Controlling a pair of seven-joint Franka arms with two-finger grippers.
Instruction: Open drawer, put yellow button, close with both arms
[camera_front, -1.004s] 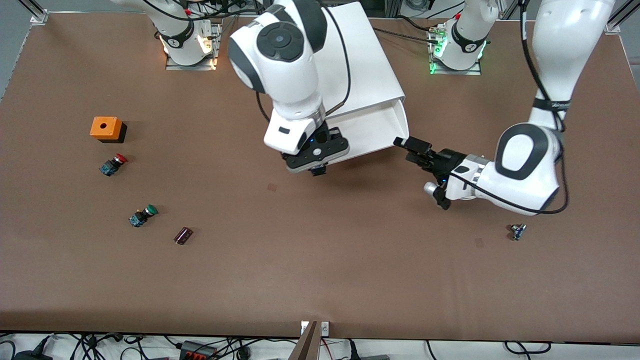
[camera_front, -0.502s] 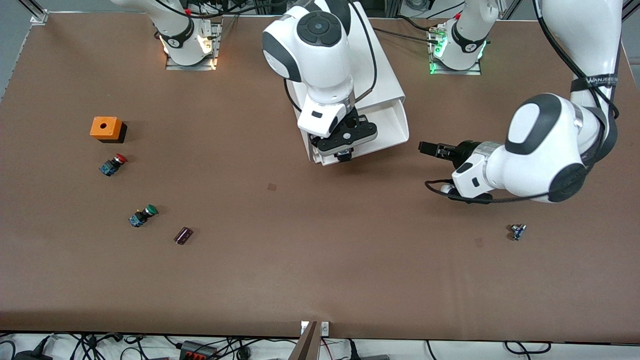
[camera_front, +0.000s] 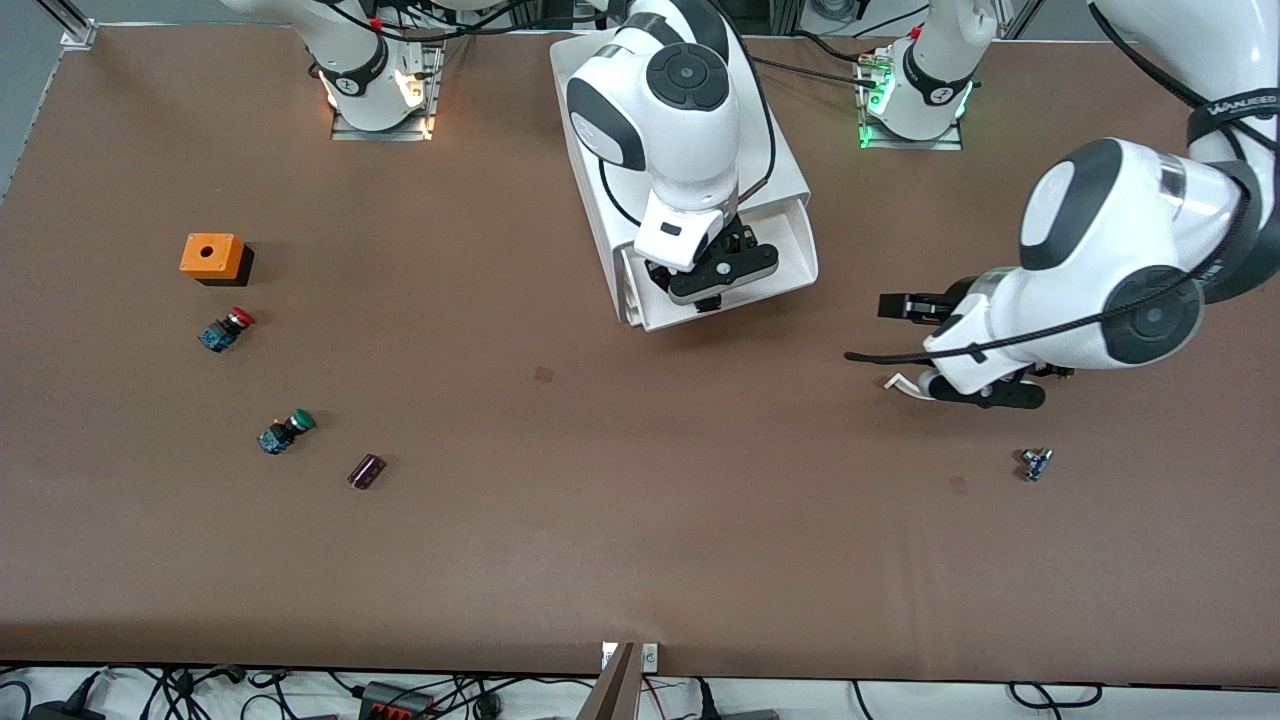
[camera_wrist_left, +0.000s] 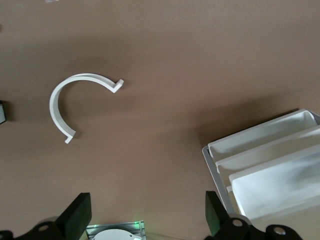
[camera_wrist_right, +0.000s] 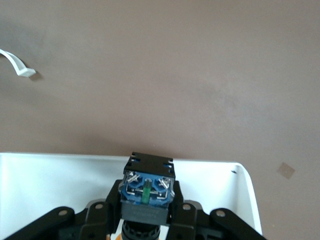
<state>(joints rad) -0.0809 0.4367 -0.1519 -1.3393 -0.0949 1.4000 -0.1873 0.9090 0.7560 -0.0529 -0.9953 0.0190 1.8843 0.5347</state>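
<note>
Two black fingers of the right gripper were clamped on the yellow button, a small push-button switch whose blue base with metal terminals and black body faced the wrist camera; its yellow cap was hidden. The gripper hung low over the drawer, the uppermost shallow white plastic tray, pulled out of the large white boxy cabinet, with the switch above the tray's open floor close to its front wall.

At the left arm's end of the table, the left gripper was still moving over bare brown tabletop with its fingers spread wide and empty, drawing away from the cabinet. A curved white plastic strip lay on the table near it.

Release looked like the step in hand, and the risk lay in the placement: the switch sat close to the front wall, so let go from there it could strike the rim and tip out onto the table. It might also roll on its round cap inside the tray. Closing would need both arms pushing evenly; an uneven shove could skew the light drawer in its slot or shift the cabinet.
</note>
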